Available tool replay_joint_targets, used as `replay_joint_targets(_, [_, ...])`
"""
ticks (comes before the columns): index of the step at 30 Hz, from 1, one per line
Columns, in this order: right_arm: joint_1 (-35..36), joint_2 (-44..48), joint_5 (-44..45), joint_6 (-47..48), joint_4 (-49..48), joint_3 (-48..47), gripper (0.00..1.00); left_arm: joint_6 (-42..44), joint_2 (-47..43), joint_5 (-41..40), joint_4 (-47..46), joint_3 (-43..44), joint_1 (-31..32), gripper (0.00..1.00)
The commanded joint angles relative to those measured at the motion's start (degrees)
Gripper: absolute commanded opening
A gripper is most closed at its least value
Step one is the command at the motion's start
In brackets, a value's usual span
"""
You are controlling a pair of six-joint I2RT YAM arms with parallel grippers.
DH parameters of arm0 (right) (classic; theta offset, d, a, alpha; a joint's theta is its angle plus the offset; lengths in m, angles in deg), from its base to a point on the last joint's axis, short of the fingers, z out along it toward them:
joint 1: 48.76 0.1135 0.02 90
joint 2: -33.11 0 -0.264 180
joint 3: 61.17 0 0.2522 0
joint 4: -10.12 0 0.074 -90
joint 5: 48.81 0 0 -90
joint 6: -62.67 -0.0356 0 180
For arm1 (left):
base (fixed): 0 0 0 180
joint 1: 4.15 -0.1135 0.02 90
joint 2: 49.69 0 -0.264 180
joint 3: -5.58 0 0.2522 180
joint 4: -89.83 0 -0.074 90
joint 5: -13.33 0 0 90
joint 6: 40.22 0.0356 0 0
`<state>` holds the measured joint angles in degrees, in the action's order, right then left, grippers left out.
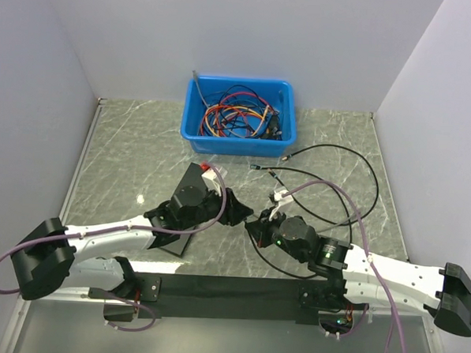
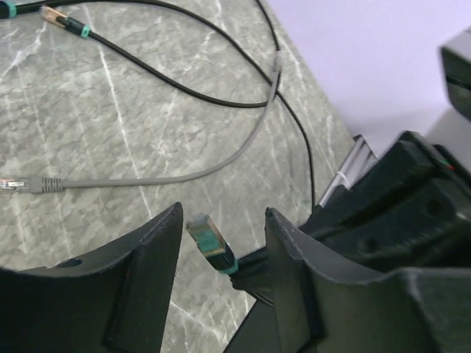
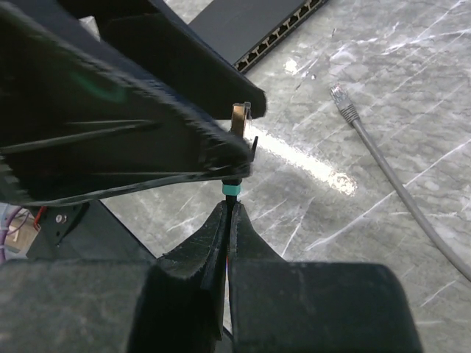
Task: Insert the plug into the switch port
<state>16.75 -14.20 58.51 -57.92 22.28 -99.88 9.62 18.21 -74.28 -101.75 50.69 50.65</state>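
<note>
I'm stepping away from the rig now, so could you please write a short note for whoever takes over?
Right tool: shut on the plug, just behind its teal band, held off the table.
Left tool: open, a finger on each side of the plug, not touching.
Switch: lying on the table, nothing visibly plugged in.
Done: plug picked up.
Left: insertion into a port.

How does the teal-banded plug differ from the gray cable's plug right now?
Teal plug: metallic, on black cable; gray plug: clear, on gray cable. Teal plug is held off the table by the right gripper; gray plug lies loose on it. Both are network-style plugs.
</note>
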Motion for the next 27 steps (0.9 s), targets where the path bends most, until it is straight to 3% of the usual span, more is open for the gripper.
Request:
replay_joint_targets(1, [0.5, 1.7, 0.4, -0.2, -2.3, -0.9, 0.00, -0.1, 1.0, -3.8, 0.1, 3.5, 0.7, 0.53])
replay_joint_targets(7, [0.6, 2.4, 1.8, -0.3, -0.9, -1.5, 0.00, -0.7, 1.3, -3.5, -0.3, 3.8, 1.2, 0.39])
replay_joint_targets(14, [0.5, 1.3, 2.2, -1.8, -1.7, -1.1, 0.00, -1.0, 0.8, -2.9, -0.3, 4.2, 1.8, 0.01])
replay_joint_targets(18, [0.6, 3.9, 2.9, -3.4, -0.9, -1.3, 0.45, -0.8, -2.8, -2.8, -1.8, 2.5, 1.9, 0.01])
replay_joint_targets(21, [0.5, 8.8, 1.1, -3.2, -1.9, -1.0, 0.56, 1.3, -6.4, -3.0, -0.9, 1.7, 1.8, 0.01])
replay_joint_targets(27, [0.4, 19.8, -5.4, -0.2, -8.7, 1.5, 0.64, 4.8, -14.1, -3.1, -1.8, -0.4, 1.8, 0.01])
